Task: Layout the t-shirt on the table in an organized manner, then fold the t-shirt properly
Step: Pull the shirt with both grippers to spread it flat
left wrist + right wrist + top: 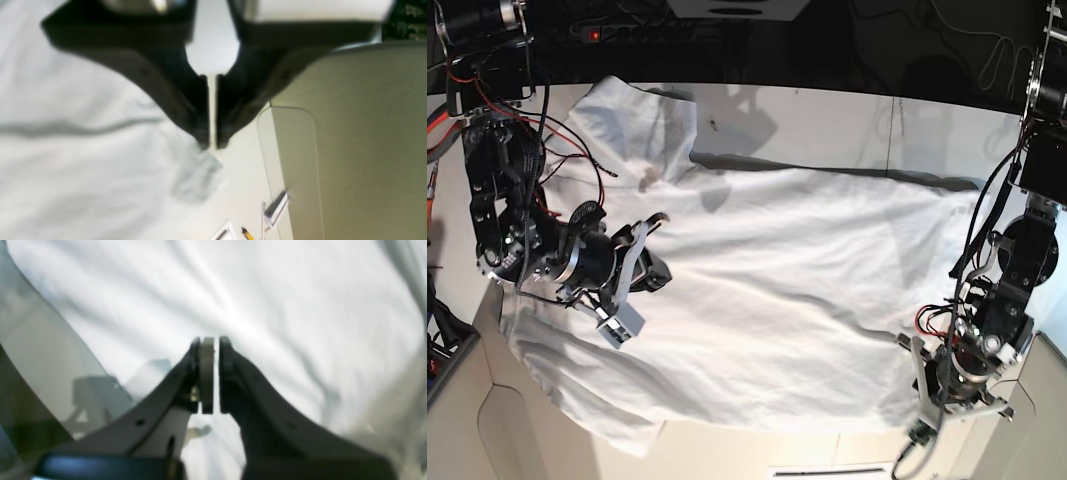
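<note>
T-shirt [767, 290] spread across table [847, 110], long axis running left to right in base view, one sleeve up at far left corner. We note left gripper [212, 146] at shirt's near right corner, jaws narrow, thin slit, nothing between. Right gripper [210, 340] over opposite end, jaws nearly shut; no cloth pinched.

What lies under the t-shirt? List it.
The white table lies under the t-shirt, showing bare along the far side and near edge. The tabletop beneath the spread cloth is covered, so anything there cannot be seen.
</note>
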`<state>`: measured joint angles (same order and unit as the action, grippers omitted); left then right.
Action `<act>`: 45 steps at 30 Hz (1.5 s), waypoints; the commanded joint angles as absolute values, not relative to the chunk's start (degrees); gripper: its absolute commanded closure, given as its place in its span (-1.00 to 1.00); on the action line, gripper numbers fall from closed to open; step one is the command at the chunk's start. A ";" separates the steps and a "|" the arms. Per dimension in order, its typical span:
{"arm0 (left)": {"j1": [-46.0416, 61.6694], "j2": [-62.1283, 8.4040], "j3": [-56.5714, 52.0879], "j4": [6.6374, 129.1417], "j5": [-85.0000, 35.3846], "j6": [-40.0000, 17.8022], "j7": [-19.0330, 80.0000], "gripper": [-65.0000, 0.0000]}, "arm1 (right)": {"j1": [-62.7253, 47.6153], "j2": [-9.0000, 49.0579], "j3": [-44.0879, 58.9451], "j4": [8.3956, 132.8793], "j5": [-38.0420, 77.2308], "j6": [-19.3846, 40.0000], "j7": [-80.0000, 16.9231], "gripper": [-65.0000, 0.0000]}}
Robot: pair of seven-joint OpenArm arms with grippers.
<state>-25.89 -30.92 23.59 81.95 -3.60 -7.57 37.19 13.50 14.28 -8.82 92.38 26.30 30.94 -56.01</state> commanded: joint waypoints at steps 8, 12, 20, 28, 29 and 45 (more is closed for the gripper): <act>-46.52 -21.91 23.11 45.82 -10.50 -15.35 23.57 0.55 | 14.41 5.17 -8.54 91.42 24.14 31.07 -55.05 0.88; -52.64 -17.21 23.11 25.12 -10.46 -15.88 12.53 0.55 | 14.44 4.43 -8.54 85.97 21.82 31.05 -53.89 0.88; -51.33 -13.13 23.14 15.03 -7.60 -15.86 3.33 0.55 | 12.86 4.47 -8.54 69.58 21.43 31.03 -61.12 1.00; -45.89 -13.06 23.14 15.03 -6.26 -15.64 3.55 0.55 | 8.16 8.80 -8.54 69.63 26.61 31.05 -67.13 1.00; -45.19 -13.04 23.14 15.03 -5.69 -15.64 3.64 0.55 | 8.08 9.56 -8.54 69.82 26.65 31.05 -67.88 1.00; -47.99 -15.38 23.14 15.38 1.04 -8.58 4.64 0.55 | 8.05 21.12 -8.54 69.97 27.53 31.05 -68.18 1.00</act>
<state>-45.67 -15.66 23.18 14.55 1.26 -9.02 5.98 8.25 19.86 -8.69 70.28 33.47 32.18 -64.40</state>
